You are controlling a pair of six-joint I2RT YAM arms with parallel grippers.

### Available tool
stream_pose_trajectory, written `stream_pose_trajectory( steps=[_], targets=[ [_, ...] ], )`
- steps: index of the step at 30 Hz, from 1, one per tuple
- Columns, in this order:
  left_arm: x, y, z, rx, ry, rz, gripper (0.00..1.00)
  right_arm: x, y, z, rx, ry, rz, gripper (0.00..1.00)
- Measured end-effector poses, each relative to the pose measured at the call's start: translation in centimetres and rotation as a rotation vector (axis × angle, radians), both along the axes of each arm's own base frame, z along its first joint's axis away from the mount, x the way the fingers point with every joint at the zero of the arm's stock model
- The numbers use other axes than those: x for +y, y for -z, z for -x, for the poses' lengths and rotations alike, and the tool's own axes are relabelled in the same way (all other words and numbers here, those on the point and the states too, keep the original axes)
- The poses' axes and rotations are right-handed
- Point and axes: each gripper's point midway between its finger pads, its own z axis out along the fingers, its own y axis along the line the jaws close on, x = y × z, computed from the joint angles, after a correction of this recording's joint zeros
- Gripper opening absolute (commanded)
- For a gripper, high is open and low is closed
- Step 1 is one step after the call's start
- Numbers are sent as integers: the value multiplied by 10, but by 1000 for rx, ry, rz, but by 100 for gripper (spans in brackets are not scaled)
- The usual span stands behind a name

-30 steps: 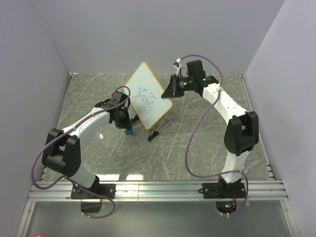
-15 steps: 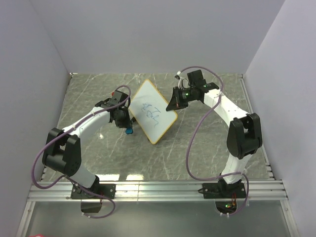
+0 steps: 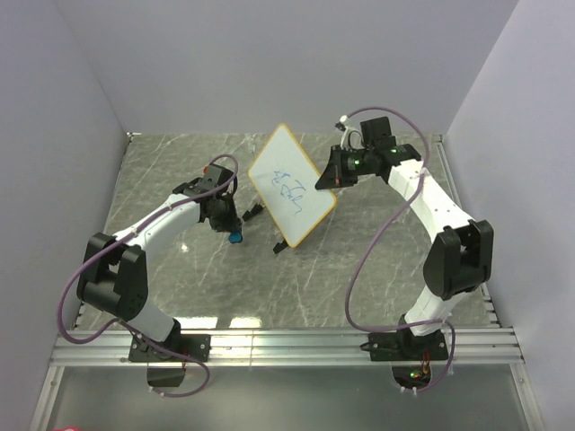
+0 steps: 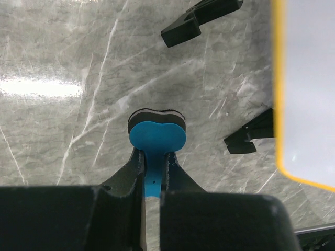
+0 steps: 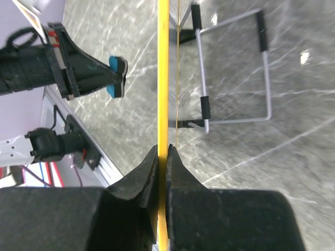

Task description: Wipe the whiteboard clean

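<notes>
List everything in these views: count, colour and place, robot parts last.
whiteboard: one, white with yellow frame and blue scribbles, tilted over mid-table, gripped by its edge.
eraser: one, blue with a black pad, left of the board, apart from it.
black feet: two, black, by the board's lower edge.
wire stand: one, silver with black sleeves, behind the board.
table: one, grey marble.
walls: three, lavender, around the table.
cables: two, purple, one looping along each arm.
left gripper: one, black, shut on the eraser.
right gripper: one, black, shut on the whiteboard's frame.
</notes>
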Motion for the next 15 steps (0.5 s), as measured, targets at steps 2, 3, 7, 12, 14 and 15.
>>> stream_pose_trajectory(
  steps=[2,3,7,12,14,15],
  targets=[
    [0,0,0,1,3,1,0,-6,-9,-1,-30,15,2,0],
    [0,0,0,1,5,2,0,-9,-12,-1,-41,20,3,0],
    [-1,0,1,1,13,1,0,-12,-15,-1,-58,18,10,0],
    [-1,0,1,1,22,0,0,-12,-12,3,-43,9,15,0],
    [-1,0,0,0,27,1,0,-10,-12,5,-39,1,15,0],
    [-2,0,0,1,28,1,0,-10,-12,5,-39,0,15,0]
  ],
)
